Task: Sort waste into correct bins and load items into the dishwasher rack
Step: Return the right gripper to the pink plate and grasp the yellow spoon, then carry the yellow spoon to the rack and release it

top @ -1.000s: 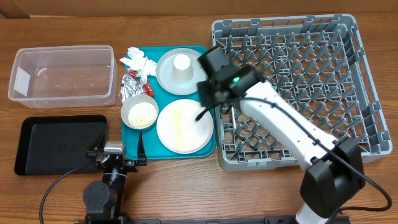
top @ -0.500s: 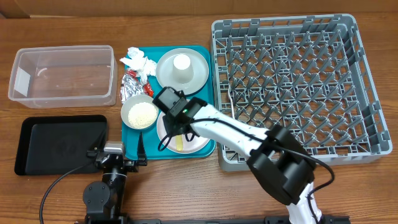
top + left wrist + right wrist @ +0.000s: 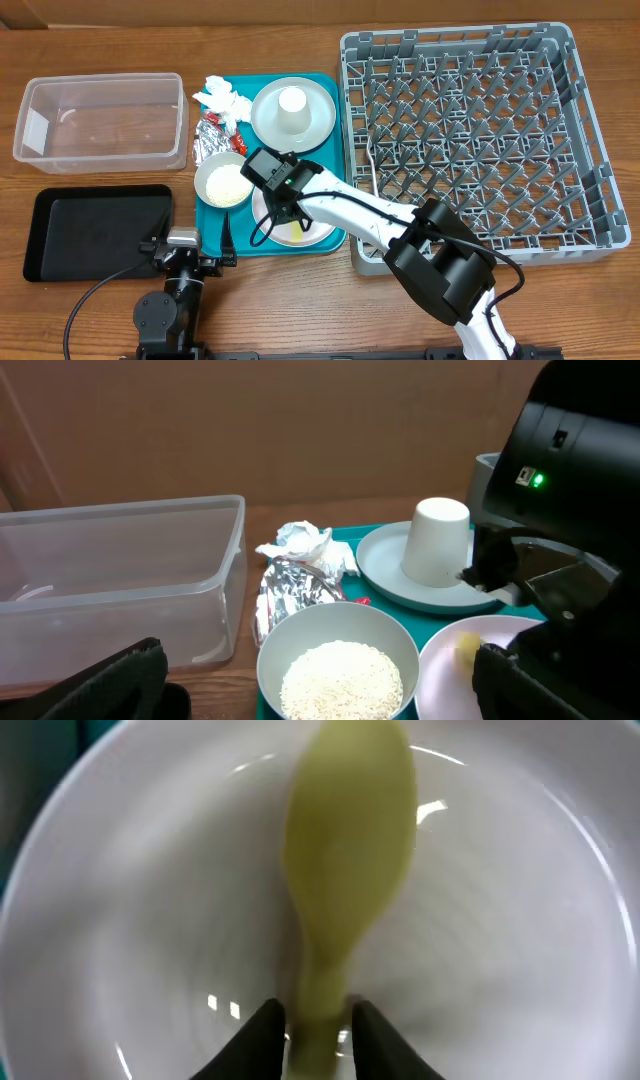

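The right end effector (image 3: 315, 1020) straddles the handle of the yellow utensil (image 3: 350, 850) on the white plate (image 3: 520, 970). The grip is blurred, so I cannot tell. The left end effector (image 3: 320, 685) is spread, its 2 fingers cut off.

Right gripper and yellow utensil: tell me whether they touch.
Cannot tell. Right wrist view: right gripper flanks the yellow utensil handle closely; blur hides contact or gap.
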`<action>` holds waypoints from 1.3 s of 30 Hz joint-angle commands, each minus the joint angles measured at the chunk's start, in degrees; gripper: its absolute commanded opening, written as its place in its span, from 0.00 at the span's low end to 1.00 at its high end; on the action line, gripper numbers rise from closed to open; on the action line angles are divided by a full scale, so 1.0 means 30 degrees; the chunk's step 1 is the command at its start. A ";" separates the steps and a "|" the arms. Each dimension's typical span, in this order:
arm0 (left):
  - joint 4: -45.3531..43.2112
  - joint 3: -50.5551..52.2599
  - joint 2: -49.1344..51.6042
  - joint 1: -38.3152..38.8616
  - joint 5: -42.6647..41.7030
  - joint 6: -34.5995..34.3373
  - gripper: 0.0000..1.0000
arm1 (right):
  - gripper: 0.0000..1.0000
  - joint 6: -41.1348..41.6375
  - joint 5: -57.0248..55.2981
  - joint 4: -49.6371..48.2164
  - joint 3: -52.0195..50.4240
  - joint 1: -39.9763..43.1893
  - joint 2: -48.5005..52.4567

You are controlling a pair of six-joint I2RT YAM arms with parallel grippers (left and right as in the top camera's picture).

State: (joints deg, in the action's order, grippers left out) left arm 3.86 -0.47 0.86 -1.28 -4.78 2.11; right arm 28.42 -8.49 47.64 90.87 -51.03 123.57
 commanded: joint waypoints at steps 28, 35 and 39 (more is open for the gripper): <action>0.0036 0.0066 -0.0204 -0.0211 -0.0204 0.0233 1.00 | 0.48 0.0044 0.1588 -0.0882 -0.0481 0.1450 -0.0998; 0.0036 0.0066 -0.0204 -0.0211 -0.0211 0.0233 1.00 | 0.34 0.0984 0.1515 -0.3111 -0.3060 0.1421 -0.0998; 0.0036 0.0066 -0.0204 -0.0211 -0.0211 0.0233 1.00 | 0.21 0.0903 0.1275 -0.2594 -0.2623 0.1428 -0.1005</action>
State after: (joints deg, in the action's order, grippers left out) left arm 3.86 -0.47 0.86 -1.28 -4.78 2.11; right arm 30.50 -4.51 38.26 83.50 -46.63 120.16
